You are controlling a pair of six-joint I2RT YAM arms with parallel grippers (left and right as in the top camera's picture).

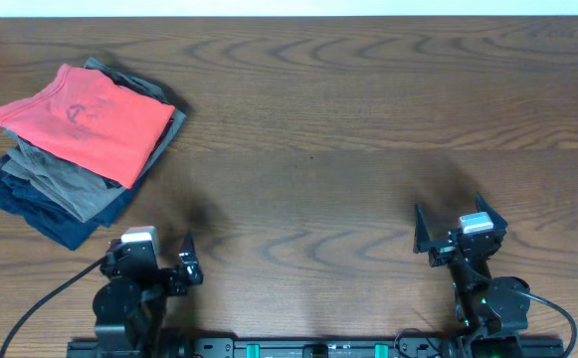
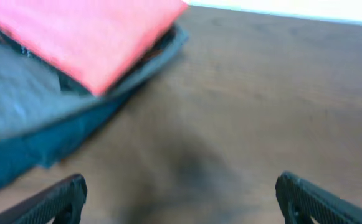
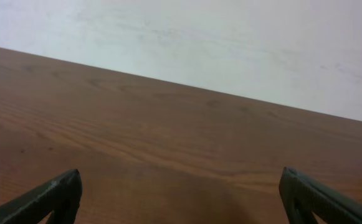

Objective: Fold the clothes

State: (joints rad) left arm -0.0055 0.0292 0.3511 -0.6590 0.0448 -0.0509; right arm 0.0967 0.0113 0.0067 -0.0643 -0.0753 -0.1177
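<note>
The coral-red T-shirt [image 1: 85,119] lies folded on top of a stack of garments at the table's far left; a dark crest shows on it. It also shows in the left wrist view [image 2: 87,34], at upper left. My left gripper [image 1: 154,261] is open and empty near the front edge, below and to the right of the stack; in its own view the fingers [image 2: 179,198] stand wide apart over bare wood. My right gripper [image 1: 455,227] is open and empty at the front right, its fingers [image 3: 181,196] wide apart.
Under the red shirt lie grey [image 1: 55,179] and navy [image 1: 55,219] folded garments, also in the left wrist view [image 2: 19,106]. The wooden table [image 1: 348,129] stretches to a white wall [image 3: 230,43] at the back.
</note>
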